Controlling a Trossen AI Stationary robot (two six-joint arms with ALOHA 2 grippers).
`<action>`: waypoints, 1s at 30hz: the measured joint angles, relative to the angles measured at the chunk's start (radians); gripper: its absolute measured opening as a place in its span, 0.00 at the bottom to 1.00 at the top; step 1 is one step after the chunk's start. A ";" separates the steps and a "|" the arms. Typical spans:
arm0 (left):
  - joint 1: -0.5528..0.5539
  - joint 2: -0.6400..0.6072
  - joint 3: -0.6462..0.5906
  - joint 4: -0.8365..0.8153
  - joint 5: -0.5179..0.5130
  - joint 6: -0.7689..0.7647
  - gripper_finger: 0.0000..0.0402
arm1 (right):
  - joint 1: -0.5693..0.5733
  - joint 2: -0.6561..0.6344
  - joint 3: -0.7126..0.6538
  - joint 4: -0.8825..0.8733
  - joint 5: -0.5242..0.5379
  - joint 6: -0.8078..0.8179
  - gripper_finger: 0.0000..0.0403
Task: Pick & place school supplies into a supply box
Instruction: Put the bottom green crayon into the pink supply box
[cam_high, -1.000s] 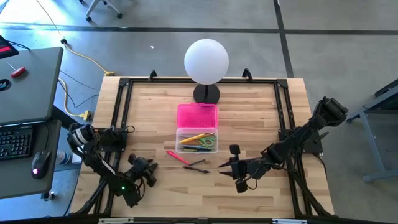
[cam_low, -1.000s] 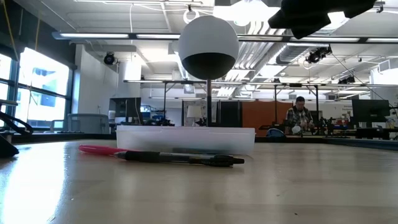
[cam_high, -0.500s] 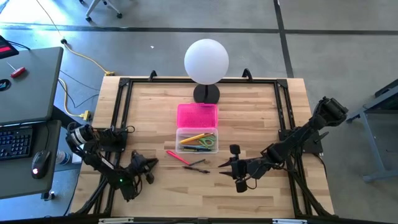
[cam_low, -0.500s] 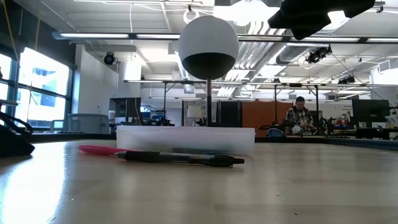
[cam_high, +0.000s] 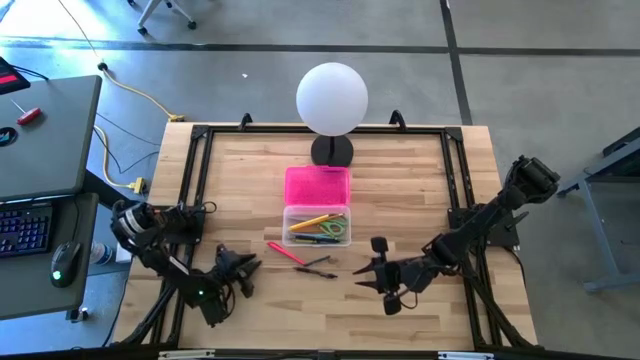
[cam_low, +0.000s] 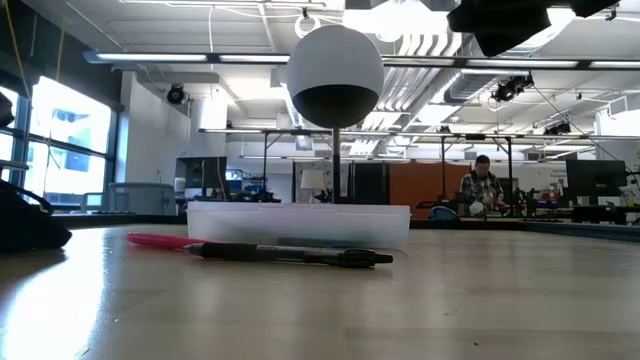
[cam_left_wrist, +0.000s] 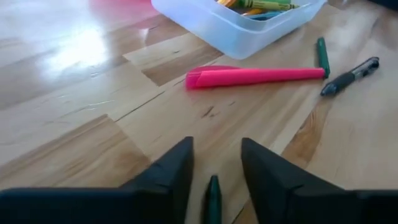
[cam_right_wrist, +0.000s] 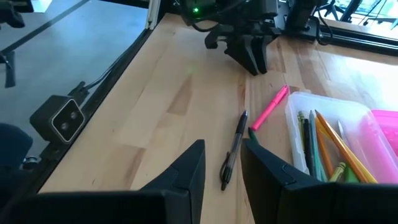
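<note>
The clear supply box (cam_high: 317, 226) stands mid-table with several pens and pencils inside, its pink lid (cam_high: 317, 187) lying behind it. On the wood in front of it lie a pink pen (cam_left_wrist: 255, 76), a black pen (cam_left_wrist: 351, 74) and a green pen (cam_left_wrist: 322, 55). My left gripper (cam_left_wrist: 216, 142) is low over the table to their left, open. The tip of another green pen (cam_left_wrist: 213, 194) shows between its fingers, clear of both. My right gripper (cam_right_wrist: 224, 142) hangs open above the table, right of the loose pens, with nothing in it.
A white globe lamp (cam_high: 332, 98) on a black base stands behind the box. A black frame (cam_high: 200, 170) runs along the table's edges. Bare wood lies in front of the pens. Left of the table is a desk with a keyboard and mouse (cam_high: 62, 262).
My left gripper has stayed low at the table and edged a little toward the loose pens; in the low view its dark shape has come farther in from the left edge. The pens and the box lie as before.
</note>
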 joint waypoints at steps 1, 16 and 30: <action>0.008 0.001 0.005 0.003 -0.001 0.007 0.45 | 0.003 0.000 0.000 0.000 0.001 0.000 0.21; 0.021 0.015 0.003 0.010 0.003 0.097 0.26 | 0.009 0.000 0.000 0.001 0.001 0.000 0.21; 0.091 -0.030 0.096 -0.093 -0.012 -0.028 0.12 | 0.009 0.000 0.000 0.005 0.001 -0.020 0.21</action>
